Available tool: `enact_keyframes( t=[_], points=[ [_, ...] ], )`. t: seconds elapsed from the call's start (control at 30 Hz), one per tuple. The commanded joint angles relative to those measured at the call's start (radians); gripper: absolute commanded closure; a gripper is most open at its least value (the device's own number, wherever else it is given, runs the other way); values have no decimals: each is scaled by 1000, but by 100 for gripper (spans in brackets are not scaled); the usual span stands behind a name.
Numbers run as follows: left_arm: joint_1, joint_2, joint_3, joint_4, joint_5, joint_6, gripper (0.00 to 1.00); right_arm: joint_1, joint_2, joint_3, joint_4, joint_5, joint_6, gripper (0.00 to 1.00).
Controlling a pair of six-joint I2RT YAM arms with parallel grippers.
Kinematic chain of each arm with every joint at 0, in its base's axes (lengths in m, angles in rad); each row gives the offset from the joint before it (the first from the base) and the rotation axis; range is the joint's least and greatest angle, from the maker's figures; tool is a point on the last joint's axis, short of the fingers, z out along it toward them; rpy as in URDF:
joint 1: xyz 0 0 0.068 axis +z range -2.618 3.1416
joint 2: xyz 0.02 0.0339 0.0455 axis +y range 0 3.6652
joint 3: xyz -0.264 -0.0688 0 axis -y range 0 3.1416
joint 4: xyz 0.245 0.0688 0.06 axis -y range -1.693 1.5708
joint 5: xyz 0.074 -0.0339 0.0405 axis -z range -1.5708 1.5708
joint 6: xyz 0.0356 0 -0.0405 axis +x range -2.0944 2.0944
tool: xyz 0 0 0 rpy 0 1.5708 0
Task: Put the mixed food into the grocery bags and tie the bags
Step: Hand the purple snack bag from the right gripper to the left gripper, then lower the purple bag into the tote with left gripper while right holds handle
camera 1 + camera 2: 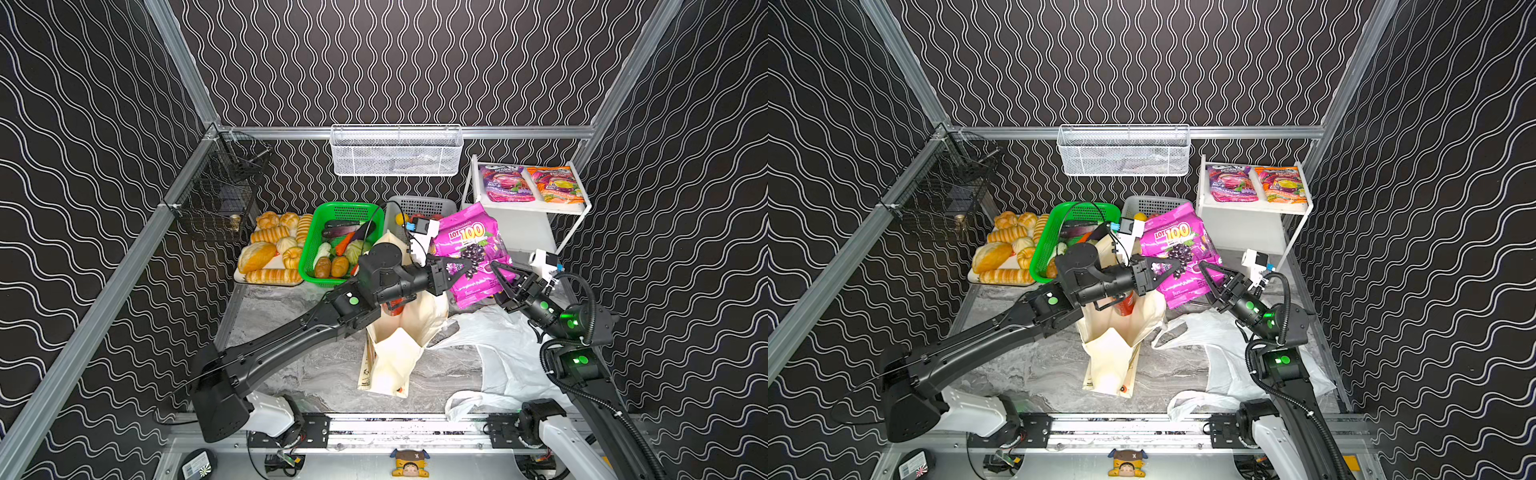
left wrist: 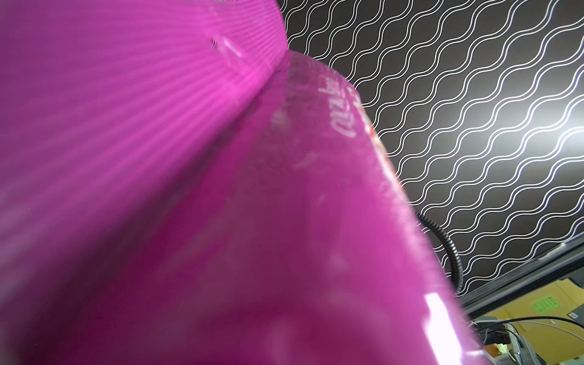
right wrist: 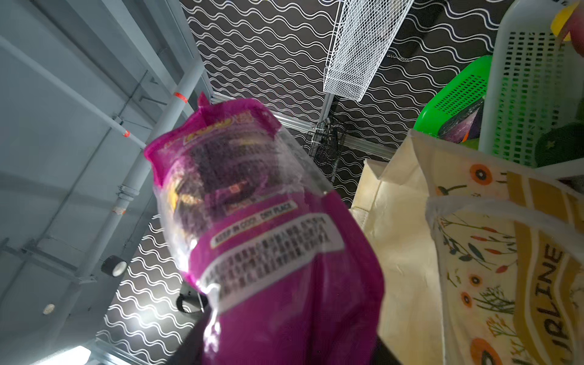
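Purple packet (image 1: 471,239) between left claw (image 1: 466,266) and right claw (image 1: 496,270); left grips it; right's grip hidden, cannot tell

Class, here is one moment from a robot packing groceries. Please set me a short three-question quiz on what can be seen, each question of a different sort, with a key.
1. True or false: the purple snack packet already lies inside the cream tote.
2. Fill the gap: the green basket holds ___.
3. Count: how many snack packets lie on top of the white shelf?

Key
1. False: it is up in the air, between the left gripper and the right gripper.
2. Vegetables.
3. Two.
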Motion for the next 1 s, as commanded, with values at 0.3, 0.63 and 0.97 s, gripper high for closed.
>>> enact_keyframes(
  t=[0.3,0.63,0.97],
  points=[
    [26,-150,182,-552,-235,311,83,-1,31,169,-447,-41,-393,33],
    [85,-76,434,-1163,-440,521,85,51,160,363,-846,49,-635,31],
    [94,73,562,-1374,-359,572,85,352,398,492,-1030,293,-712,28]
  ],
)
